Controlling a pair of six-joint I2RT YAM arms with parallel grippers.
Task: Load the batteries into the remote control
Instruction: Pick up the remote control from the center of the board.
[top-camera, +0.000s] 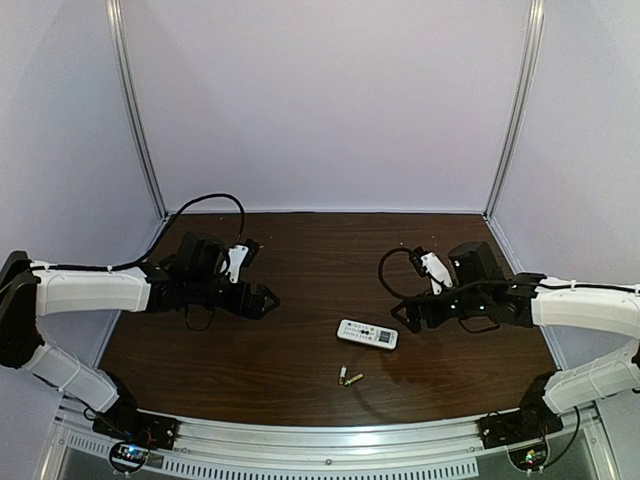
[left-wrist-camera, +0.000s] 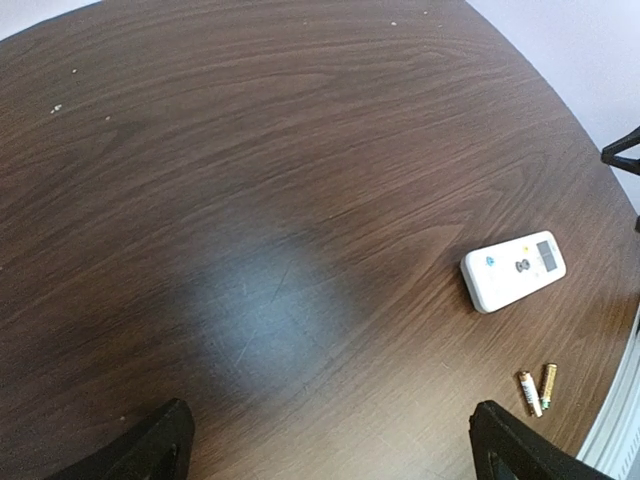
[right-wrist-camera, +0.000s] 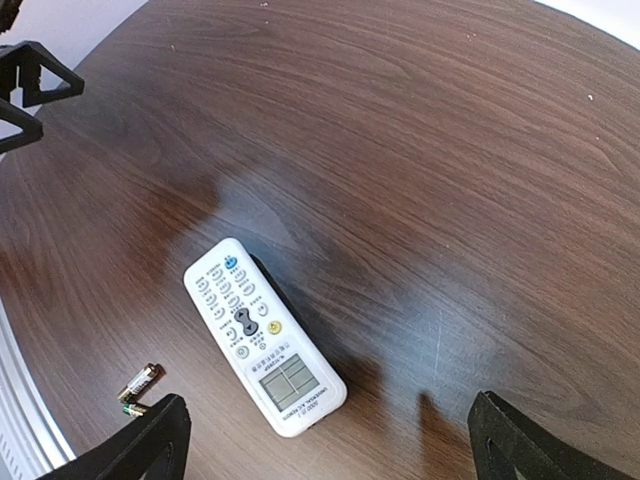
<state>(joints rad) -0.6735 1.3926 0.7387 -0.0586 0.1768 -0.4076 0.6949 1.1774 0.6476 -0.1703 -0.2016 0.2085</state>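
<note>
The remote control (top-camera: 367, 334) lies face up at the lower centre of the top view, so its battery door probably faces the bench (top-camera: 300, 250). The batteries (top-camera: 351, 378) lie together just below it. The left gripper (top-camera: 265, 300) and right gripper (top-camera: 405, 318) hover either side, wide open and empty, likely ready to reach in.

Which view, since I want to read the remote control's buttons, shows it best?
The right wrist view: the remote control lies close and large, face up, with button rows and display plain. The left wrist view shows it small near the right edge, details faint. The top external view shows only a tiny white bar.
</note>
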